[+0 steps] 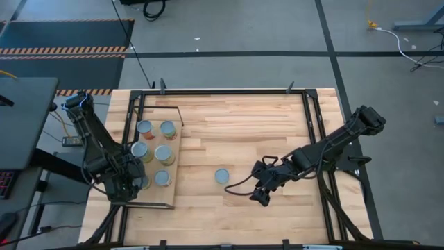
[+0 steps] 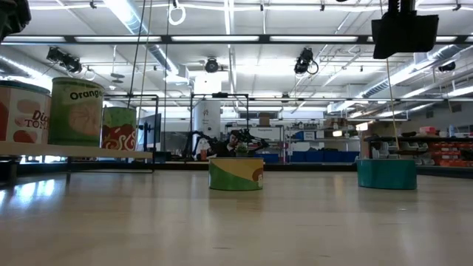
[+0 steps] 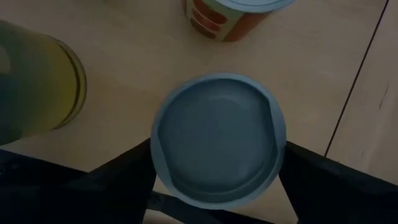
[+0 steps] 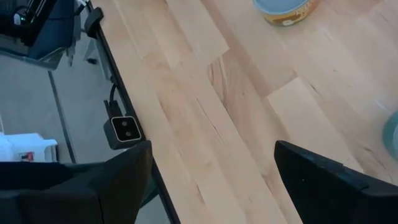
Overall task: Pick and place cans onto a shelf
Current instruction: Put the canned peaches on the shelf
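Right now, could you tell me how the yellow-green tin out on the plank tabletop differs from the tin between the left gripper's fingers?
The yellow-green labelled tin stands on the bare plank tabletop; the silvery-blue-topped tin at the left gripper sits on the pale plywood shelf. The yellow-green tin has a teal tin to its right and nothing touches it; the shelf tin has other cans beside it and dark fingers flanking it. Both stand upright with silvery-blue round tops.

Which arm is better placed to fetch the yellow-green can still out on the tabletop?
Right. The right gripper, open and empty, sits just beside the yellow-green can; the left gripper is over the shelf, fingers astride a can.
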